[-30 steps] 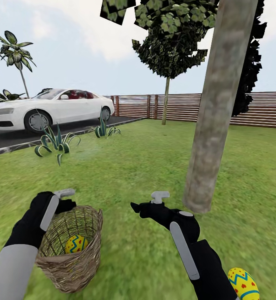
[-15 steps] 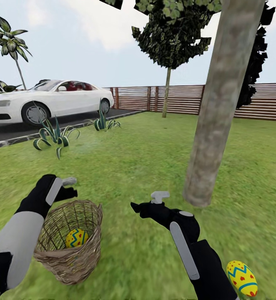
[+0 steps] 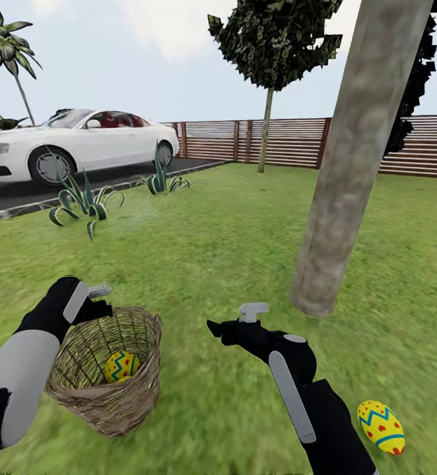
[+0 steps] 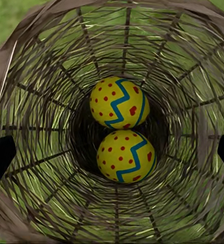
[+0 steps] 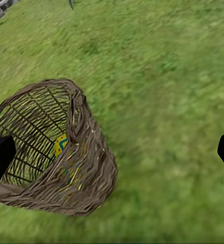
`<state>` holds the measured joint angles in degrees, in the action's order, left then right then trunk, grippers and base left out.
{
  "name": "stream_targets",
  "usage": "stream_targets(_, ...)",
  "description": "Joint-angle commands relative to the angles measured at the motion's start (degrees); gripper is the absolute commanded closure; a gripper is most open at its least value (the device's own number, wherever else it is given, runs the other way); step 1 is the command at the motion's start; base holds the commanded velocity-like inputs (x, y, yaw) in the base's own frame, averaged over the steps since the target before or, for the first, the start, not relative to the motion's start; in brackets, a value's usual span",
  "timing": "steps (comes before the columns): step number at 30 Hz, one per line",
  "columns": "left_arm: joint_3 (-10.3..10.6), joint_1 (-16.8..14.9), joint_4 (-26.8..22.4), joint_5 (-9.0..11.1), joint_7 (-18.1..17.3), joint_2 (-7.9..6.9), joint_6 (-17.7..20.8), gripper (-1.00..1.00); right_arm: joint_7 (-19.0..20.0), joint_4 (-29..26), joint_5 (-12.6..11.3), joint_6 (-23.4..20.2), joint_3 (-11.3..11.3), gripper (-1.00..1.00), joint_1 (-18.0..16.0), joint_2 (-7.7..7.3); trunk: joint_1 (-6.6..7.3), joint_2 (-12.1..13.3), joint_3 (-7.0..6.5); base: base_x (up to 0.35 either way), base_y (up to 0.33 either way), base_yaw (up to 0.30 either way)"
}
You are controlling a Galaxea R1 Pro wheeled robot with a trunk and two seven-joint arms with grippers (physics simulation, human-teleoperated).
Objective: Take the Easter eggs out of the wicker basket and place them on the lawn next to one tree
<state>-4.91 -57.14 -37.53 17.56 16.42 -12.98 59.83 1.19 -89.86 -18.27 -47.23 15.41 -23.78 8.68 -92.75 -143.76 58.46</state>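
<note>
Two Easter eggs [image 4: 119,102] lie touching, deep in the wicker basket [image 3: 136,402]; the left gripper [image 4: 112,152], fingers spread, should descend centred on the nearer egg [image 4: 126,156], avoiding the weave
</note>
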Motion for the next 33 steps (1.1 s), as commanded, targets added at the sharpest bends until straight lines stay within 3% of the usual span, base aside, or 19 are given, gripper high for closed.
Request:
stream_targets(1, -0.1, -0.2, 0.5, 0.6, 0.5, -0.06, 0.2, -1.0, 0.1, 0.0, 0.1, -0.3, 0.0, -1.0, 0.0, 0.02, -0.01, 0.0, 0.28, 0.0, 0.0, 0.0)
stream_targets(9, 0.0, -2.3, 5.4, 0.5, 0.2, -0.21, 0.2, -1.0, 0.1, -0.1, 0.0, -0.3, 0.0, -1.0, 0.0, 0.02, -0.21, -0.2, 2.06, 0.0, 0.0, 0.0)
stream_targets(26, 0.2, -2.6, 5.7, 0.5, -1.8, 0.14, 0.2, -1.0, 0.2, -0.1, 0.0, -0.2, 0.0, -1.0, 0.0, 0.01, -0.65, -0.4, 5.82, 0.0, 0.0, 0.0)
stream_targets(33, 0.5, -2.6, 5.5, 0.5, -5.8, -0.16, 0.2, -1.0, 0.2, -0.2, 0.0, -0.2, 0.0, -1.0, -0.1, -0.06, -0.78, -0.4, 6.93, 0.0, 0.0, 0.0)
